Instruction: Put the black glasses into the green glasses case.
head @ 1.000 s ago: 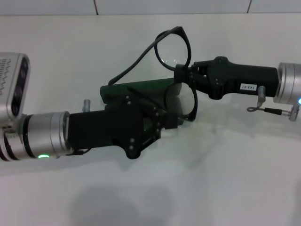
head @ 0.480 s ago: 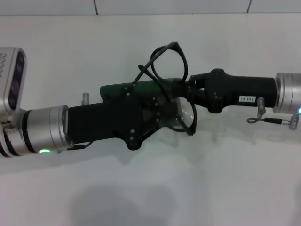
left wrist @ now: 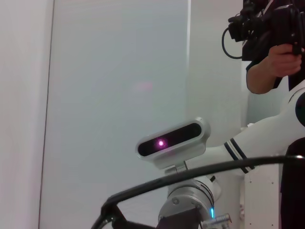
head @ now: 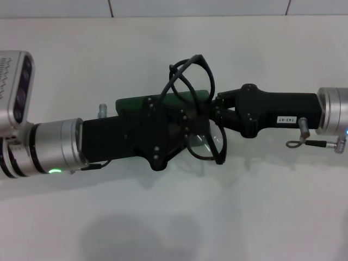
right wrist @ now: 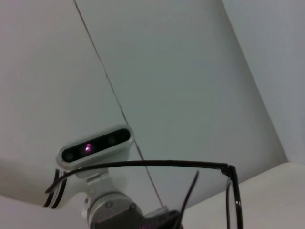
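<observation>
Two grippers | right gripper (head: 216,110) fingers clamp black glasses (head: 202,117) | left gripper (head: 182,136) fingers shut at the glasses, above green glasses case (head: 136,103)

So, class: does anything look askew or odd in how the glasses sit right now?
Yes. The black glasses stand on edge in the right gripper, temple arms crossed above the green glasses case, not lying flat inside it.

Matt green case (head: 163,101), probably felt.
</observation>
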{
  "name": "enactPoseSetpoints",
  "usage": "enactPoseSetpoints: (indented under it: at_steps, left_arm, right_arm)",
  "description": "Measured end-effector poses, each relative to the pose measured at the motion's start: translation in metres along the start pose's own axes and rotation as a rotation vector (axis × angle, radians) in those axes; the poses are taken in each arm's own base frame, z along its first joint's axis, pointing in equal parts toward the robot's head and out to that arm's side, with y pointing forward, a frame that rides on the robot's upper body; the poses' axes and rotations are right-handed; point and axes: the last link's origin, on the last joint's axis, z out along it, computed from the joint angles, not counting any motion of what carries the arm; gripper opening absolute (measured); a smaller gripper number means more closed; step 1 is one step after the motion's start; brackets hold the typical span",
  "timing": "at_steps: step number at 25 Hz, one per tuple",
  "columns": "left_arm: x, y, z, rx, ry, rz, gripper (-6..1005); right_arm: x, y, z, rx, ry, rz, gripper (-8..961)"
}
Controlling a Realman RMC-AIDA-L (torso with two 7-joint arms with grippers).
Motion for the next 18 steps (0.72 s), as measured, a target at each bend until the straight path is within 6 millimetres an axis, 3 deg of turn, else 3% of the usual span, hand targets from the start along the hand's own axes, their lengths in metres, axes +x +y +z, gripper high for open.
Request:
enactPoseSetpoints:
  at_steps: [18]
  left_arm:
    - [-0.0023,-0.0010,-0.0005,0.018,-0.006,-0.004,0]
  right_arm:
    - [0.0025,0.0024,0.0015,-0.017,0.020,-0.004,95]
